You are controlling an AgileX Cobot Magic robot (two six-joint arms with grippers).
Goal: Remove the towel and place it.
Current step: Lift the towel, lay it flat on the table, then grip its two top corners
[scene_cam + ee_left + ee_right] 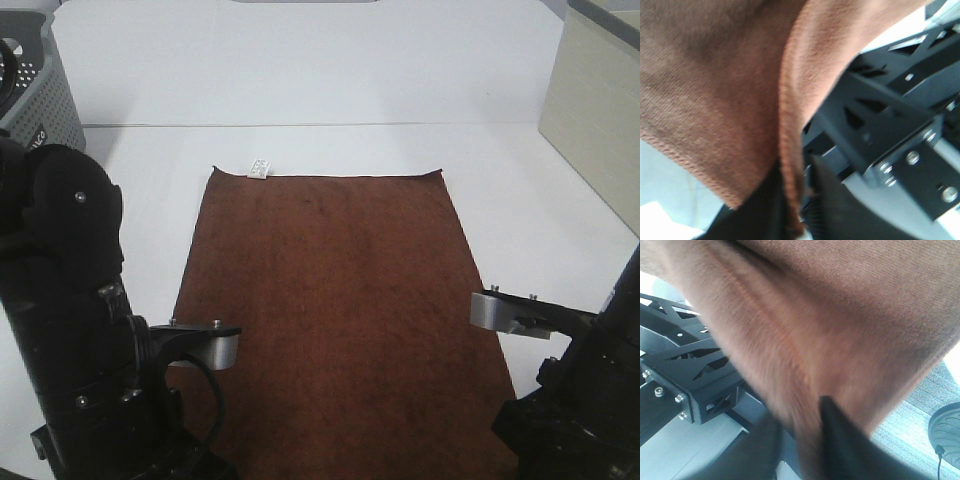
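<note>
1. The towel [340, 290], its near end raised at the two grippers, lies spread on the white table [300, 80], midway between its left and right edges. The long sides run from the near edge toward the far one.
2. The towel's far short edge carries a small white tag [261, 167] near its left corner. The near short edge runs out of the high view between the two arms.
3. The left arm [70, 300] stands at the towel's near left corner and the right arm [590, 390] at its near right corner.
4. The left gripper [796, 175] stands narrow, with the stitched hem passing between its dark fingers [840, 210]. A thin sliver of light shows between the hem and one finger (the picture is soft), so the jaws are not clamped.
5. The right gripper [799, 415] has brown cloth filling the space between its fingers [840, 440]. The view is blurred, and I cannot tell whether the cloth is pinched or loose.
6. A black metal frame [890, 125] shows behind the cloth in both wrist views.
7. A grey perforated basket [40, 90] stands at the table's far left corner, and a beige panel [595, 110] at the right edge. Both are well apart from the towel.
</note>
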